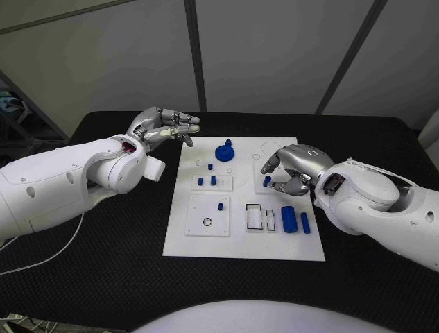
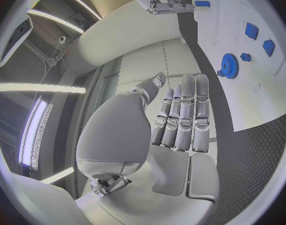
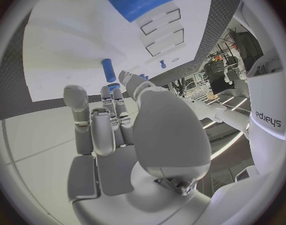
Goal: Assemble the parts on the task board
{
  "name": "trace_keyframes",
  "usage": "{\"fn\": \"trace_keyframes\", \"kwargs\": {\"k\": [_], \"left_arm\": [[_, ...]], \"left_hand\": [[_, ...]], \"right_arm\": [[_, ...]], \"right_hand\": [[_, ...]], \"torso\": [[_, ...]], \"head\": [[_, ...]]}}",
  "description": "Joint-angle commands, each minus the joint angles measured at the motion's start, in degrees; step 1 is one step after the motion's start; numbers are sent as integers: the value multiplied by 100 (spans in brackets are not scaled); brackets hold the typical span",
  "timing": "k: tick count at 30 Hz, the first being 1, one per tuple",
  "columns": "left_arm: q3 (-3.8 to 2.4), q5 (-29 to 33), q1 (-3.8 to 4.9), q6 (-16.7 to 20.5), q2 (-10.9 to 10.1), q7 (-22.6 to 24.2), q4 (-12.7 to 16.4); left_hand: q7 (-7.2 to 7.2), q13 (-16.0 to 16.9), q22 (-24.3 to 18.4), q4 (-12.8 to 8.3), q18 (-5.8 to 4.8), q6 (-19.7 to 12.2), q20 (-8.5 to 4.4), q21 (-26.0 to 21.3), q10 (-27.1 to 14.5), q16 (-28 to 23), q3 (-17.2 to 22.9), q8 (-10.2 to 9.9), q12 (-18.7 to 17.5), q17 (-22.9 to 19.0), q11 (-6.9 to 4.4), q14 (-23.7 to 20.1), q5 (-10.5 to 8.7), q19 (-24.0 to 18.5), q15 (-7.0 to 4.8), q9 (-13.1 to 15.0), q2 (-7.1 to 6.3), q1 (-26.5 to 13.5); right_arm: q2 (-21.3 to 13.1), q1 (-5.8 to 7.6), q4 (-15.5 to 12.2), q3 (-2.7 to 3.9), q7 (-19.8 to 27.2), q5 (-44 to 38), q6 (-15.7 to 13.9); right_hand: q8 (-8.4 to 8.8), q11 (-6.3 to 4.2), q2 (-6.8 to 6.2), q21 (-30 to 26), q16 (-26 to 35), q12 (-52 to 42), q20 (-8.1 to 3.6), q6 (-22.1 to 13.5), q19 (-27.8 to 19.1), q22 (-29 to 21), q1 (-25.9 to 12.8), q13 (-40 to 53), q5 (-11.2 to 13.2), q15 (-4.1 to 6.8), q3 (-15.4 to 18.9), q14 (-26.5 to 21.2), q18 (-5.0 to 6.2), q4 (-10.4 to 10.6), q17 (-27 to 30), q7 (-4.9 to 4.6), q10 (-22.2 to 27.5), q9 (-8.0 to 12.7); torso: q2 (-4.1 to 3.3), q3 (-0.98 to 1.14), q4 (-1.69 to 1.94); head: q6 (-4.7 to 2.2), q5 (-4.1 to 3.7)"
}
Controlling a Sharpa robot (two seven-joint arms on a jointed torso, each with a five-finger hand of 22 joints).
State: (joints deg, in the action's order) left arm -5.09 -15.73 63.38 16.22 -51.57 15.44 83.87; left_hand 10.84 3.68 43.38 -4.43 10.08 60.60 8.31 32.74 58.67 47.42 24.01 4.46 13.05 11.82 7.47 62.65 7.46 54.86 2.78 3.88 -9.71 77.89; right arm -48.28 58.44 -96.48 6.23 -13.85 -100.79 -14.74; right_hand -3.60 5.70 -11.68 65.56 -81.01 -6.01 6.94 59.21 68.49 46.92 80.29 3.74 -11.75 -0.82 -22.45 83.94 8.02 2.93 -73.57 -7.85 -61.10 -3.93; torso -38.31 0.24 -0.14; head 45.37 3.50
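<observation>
Right hand [image 1: 291, 168] curled over task board [image 1: 209, 246], left hand [image 1: 164, 127] raised, fingers apart

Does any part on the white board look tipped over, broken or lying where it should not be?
Nothing stands out. The task board lies flat on the black table, the blue gear stands at its far end, and two blue cylinders lie side by side near the right hand. No piece looks broken.

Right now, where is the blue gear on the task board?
In the head view the blue gear stands near the far edge of the task board, at about its middle, between the left hand and the right hand.
</observation>
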Motion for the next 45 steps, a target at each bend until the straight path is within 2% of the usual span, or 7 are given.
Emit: {"fn": "trace_keyframes", "kwargs": {"k": [1,10,16,22,29,34,45], "left_arm": [[-4,13,8,-66,17,33,0],[-4,13,8,-66,15,28,-5],[-4,13,8,-68,21,27,-7],[-4,13,8,-70,17,25,-10],[-4,13,8,-73,18,21,-16],[-4,13,8,-81,21,21,-18],[-4,13,8,-88,8,17,-24]], "left_hand": [[11,-6,-6,-33,24,9,16,-38,-30,-21,6,-10,36,-9,-5,29,-20,18,0,-9,64,-14],[11,-6,-6,-33,24,9,16,-38,-30,-21,6,-10,36,-9,-5,29,-20,18,0,-9,64,-14],[11,-6,-6,-33,24,9,16,-39,-30,-21,6,-10,37,-9,-5,29,-20,17,0,-9,64,-14],[8,-4,-7,-32,24,17,18,-43,-32,-30,7,-6,44,-15,-6,30,-20,14,1,-7,71,-16],[8,-4,-7,-31,24,18,18,-44,-32,-31,7,-5,45,-16,-6,31,-20,13,2,-7,73,-18],[7,-3,-8,-25,23,21,19,-47,-34,-36,9,-4,49,-19,-6,34,-20,12,3,-7,84,-24],[7,-3,-8,-25,23,21,19,-47,-34,-36,9,-4,49,-19,-6,34,-20,12,3,-7,84,-24]], "right_arm": [[15,14,37,11,-107,15,326],[100,15,158,15,-121,1,523],[174,15,242,16,-125,-7,523],[218,15,290,16,-155,-9,568],[246,15,303,17,-172,-14,537],[279,15,319,17,-224,-68,419],[184,13,91,18,-295,-255,-89]], "right_hand": [[-12,16,-13,-39,24,-34,-14,-6,7,-15,-20,-8,34,-13,51,260,17,-9,13,47,52,4],[-17,14,25,-40,20,-59,-14,0,14,-11,0,-3,38,-13,60,262,15,-4,5,73,47,2],[-25,3,97,-28,22,-110,-18,19,38,16,25,2,43,-6,43,263,10,11,9,65,-1,-2],[-117,-122,273,91,-38,-332,-89,269,163,206,94,34,111,95,-96,296,-22,44,-87,2,-509,-42],[-331,-288,451,225,-97,-480,-206,768,285,410,186,117,240,227,-169,326,-59,6,-172,106,-1098,-130],[-403,-346,569,279,-129,-466,-265,928,334,494,246,153,437,280,-205,339,-77,-42,-222,154,-1272,-170],[-376,-329,615,314,-146,-355,-283,902,356,540,330,161,411,276,-302,345,-88,-150,-246,118,-1294,-176]], "torso": [[-3,2,21],[-3,-1,7],[-3,-1,20],[-2,1,14],[0,1,6],[1,-1,14],[10,-3,10]], "head": [[1,-19],[17,-7],[26,-11],[39,-4],[43,-13],[49,-30],[44,-36]]}}
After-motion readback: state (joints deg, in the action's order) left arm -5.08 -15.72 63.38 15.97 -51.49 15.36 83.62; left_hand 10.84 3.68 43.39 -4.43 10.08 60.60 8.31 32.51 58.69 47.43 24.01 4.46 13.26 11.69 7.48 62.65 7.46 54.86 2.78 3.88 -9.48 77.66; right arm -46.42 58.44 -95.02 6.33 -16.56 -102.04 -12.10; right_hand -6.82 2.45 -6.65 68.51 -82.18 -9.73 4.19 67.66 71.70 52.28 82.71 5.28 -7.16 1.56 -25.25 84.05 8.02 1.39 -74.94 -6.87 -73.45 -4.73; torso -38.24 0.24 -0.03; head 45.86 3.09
